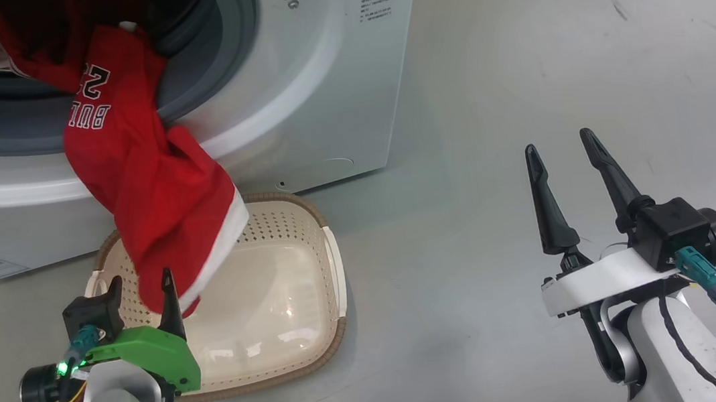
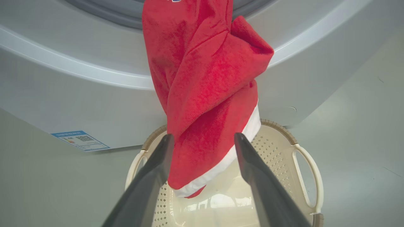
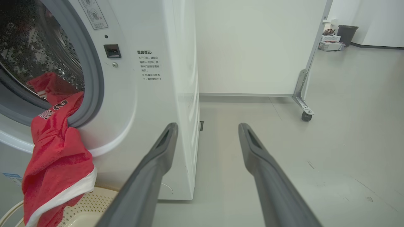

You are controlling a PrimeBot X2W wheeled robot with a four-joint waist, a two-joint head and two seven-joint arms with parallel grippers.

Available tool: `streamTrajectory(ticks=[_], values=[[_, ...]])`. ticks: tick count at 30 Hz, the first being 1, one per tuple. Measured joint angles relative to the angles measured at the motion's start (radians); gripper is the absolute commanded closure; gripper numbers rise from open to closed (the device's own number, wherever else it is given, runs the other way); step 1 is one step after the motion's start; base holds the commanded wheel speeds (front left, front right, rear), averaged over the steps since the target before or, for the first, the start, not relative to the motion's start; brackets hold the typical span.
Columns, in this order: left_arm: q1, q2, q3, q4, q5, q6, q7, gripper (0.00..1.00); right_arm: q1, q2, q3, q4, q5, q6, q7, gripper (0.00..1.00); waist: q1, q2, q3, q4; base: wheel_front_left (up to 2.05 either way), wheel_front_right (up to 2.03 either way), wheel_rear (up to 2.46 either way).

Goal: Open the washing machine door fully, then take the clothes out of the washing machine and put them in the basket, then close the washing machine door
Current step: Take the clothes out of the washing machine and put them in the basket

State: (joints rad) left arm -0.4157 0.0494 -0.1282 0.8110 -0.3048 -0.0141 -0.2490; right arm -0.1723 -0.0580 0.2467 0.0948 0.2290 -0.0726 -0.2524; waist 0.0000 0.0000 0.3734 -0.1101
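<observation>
Head view steeply down on basket (image 1: 280, 230) and washing machine (image 1: 331, 82), left wrist close on both, right wrist low alongside

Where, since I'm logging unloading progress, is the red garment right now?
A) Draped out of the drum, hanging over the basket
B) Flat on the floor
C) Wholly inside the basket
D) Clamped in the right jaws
A: the red garment trails out of the washing machine drum opening and down its front, with the white-trimmed hem dangling over the basket.
</observation>
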Motion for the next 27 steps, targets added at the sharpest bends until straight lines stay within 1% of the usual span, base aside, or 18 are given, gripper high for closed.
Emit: streamTrajectory(ticks=[11,19,27], values=[[0.013,-0.002,0.020,-0.185,0.022,0.000,0.000,0.00,0.019,-0.003,-0.012,0.013,0.000,0.000,0.000,0.00,0.0000,0.0000,-0.045,0.038,0.00,0.00,0.00],[0.079,-0.002,0.022,-0.306,0.047,0.001,0.000,0.00,0.037,-0.005,-0.020,0.022,-0.001,0.000,0.000,0.00,0.0000,0.0000,-0.084,0.061,0.00,0.00,0.00],[0.142,-0.002,0.023,-0.387,0.053,0.003,-0.003,0.00,0.058,-0.006,-0.020,0.037,-0.001,0.000,0.000,0.00,0.0000,0.0000,-0.116,0.079,0.00,0.00,0.00]])
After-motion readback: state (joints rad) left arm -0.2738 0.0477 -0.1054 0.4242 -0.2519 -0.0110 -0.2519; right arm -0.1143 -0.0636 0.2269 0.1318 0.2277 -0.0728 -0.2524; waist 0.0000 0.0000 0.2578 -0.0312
